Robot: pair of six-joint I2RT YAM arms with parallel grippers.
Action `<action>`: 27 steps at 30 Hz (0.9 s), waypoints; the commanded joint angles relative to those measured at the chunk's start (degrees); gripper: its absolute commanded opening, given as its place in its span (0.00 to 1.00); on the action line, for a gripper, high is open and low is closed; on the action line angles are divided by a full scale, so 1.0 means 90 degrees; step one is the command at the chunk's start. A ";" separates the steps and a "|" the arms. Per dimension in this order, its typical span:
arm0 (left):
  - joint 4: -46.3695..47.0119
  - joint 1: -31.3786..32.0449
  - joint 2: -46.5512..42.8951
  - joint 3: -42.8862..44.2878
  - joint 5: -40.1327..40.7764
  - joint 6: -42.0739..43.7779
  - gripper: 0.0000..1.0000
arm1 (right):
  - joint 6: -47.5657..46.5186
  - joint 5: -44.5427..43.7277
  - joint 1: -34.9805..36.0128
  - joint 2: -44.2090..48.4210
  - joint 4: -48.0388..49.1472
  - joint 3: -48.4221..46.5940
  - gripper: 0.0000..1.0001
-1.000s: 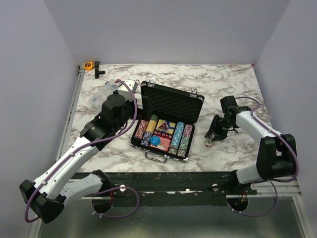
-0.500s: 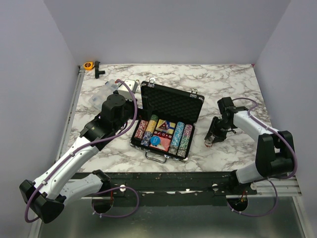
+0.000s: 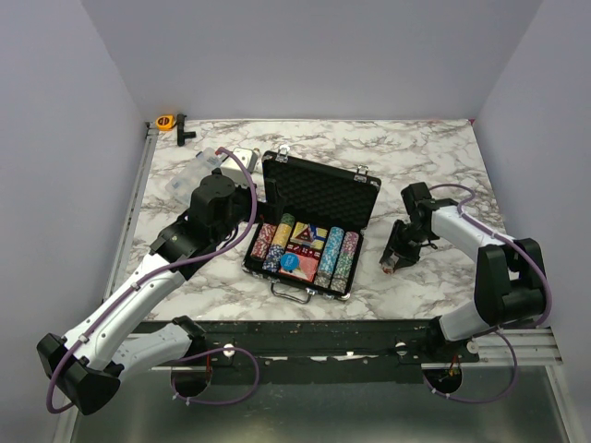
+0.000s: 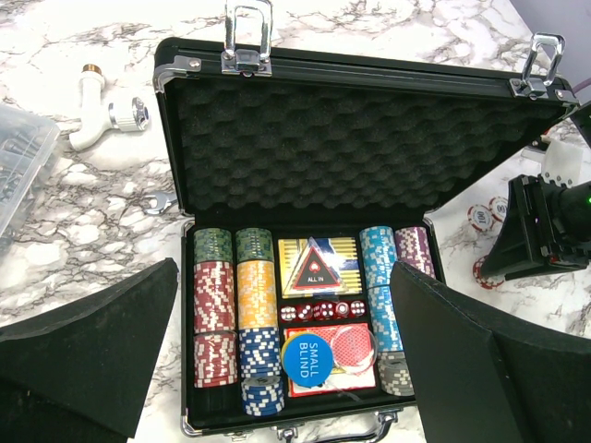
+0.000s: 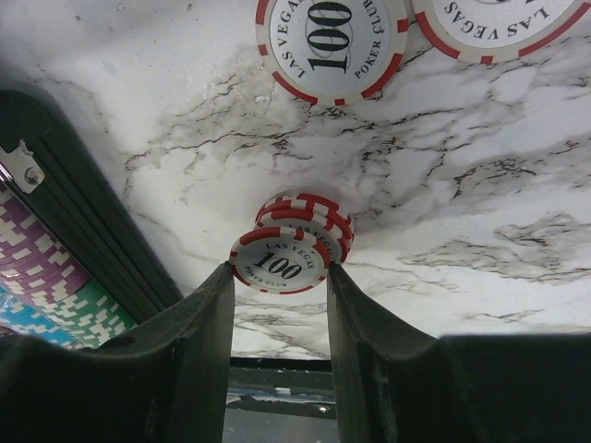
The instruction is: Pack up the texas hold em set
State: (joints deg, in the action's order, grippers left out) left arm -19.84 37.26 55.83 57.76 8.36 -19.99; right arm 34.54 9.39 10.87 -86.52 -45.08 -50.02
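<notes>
The texas hold em set's black briefcase (image 3: 277, 177) stands open at mid-table, its foam lid (image 4: 351, 138) upright. Inside lie rows of coloured chips (image 4: 215, 295), a red card deck (image 4: 355, 351), dice and a blue "small blind" disc (image 4: 306, 358). My left gripper (image 4: 284, 269) hovers open above the case's back left, holding nothing. Right of the case, my right gripper (image 5: 280, 272) is shut on a single red-and-white 100 chip (image 5: 288, 249), held just above a small stack on the marble. Two more loose chips (image 5: 330, 46) lie beyond it on the table.
A white pipe fitting (image 4: 106, 111) and a small wrench (image 4: 159, 201) lie left of the lid. A clear plastic box (image 4: 23, 166) sits at the far left. An orange tape measure (image 3: 165, 121) rests in the back-left corner. The case's right wall (image 5: 83, 231) is close beside my right fingers.
The right arm has dipped slightly with the chip still in its jaws. The left arm has not moved.
</notes>
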 commanded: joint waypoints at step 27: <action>-0.0103 0.0028 0.0017 0.0223 -0.0118 -0.0045 0.97 | 0.0080 -0.0332 0.0110 0.0066 -0.0197 -0.0037 0.48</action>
State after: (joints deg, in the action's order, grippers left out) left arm -19.86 37.26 55.86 57.76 8.34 -19.99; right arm 34.92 8.01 11.33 -86.63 -45.15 -50.00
